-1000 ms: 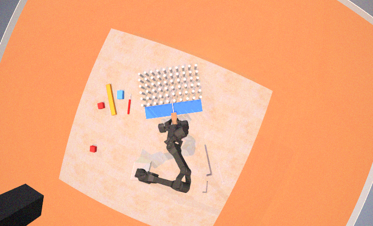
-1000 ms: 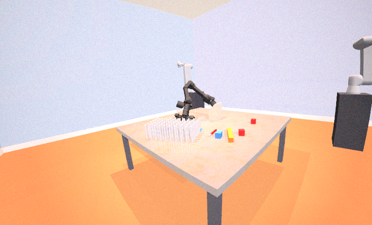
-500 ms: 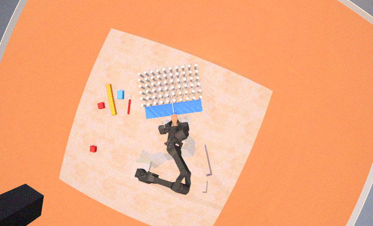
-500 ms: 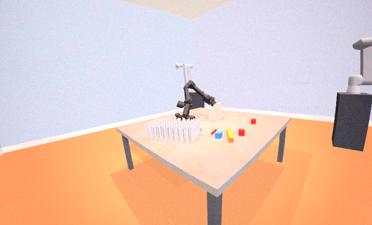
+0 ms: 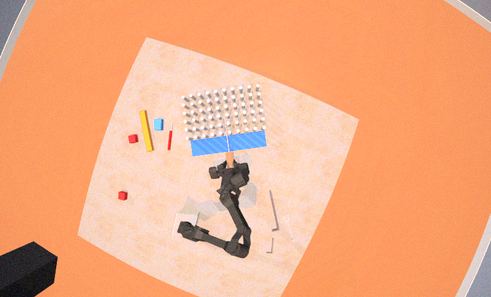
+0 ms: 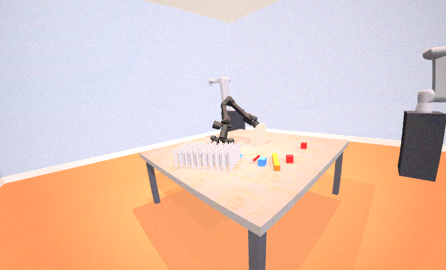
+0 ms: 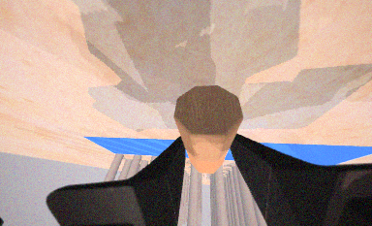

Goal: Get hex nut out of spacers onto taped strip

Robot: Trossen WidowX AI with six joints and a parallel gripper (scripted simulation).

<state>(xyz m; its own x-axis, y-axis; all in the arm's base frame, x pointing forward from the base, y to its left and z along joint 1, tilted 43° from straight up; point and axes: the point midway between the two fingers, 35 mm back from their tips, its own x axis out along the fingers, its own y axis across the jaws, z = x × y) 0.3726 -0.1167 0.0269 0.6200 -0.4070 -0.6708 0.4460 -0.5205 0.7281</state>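
My gripper (image 5: 230, 164) (image 7: 205, 138) is shut on the wooden handle (image 5: 229, 157) (image 7: 208, 110) of a long thin tool, just in front of the taped strip. The tool's pale shaft (image 5: 227, 142) crosses the blue taped strip (image 5: 210, 146) (image 7: 315, 157) and runs in among the front rows of standing spacers (image 6: 207, 157). The shaft's far tip is too small to make out, and I cannot tell whether it touches a spacer. The spacers look upright. The hex nut cannot be made out in any view.
A large grey L-shaped hook (image 5: 273, 211) and a smaller one (image 5: 272, 245) lie right of the arm. Left of the field are a red-handled tool (image 5: 169, 140) (image 6: 255, 158), a blue block (image 5: 158, 124) (image 6: 262, 161), a yellow bar (image 5: 146, 130) (image 6: 276, 162) and a red cube (image 5: 132, 138) (image 6: 289, 158).
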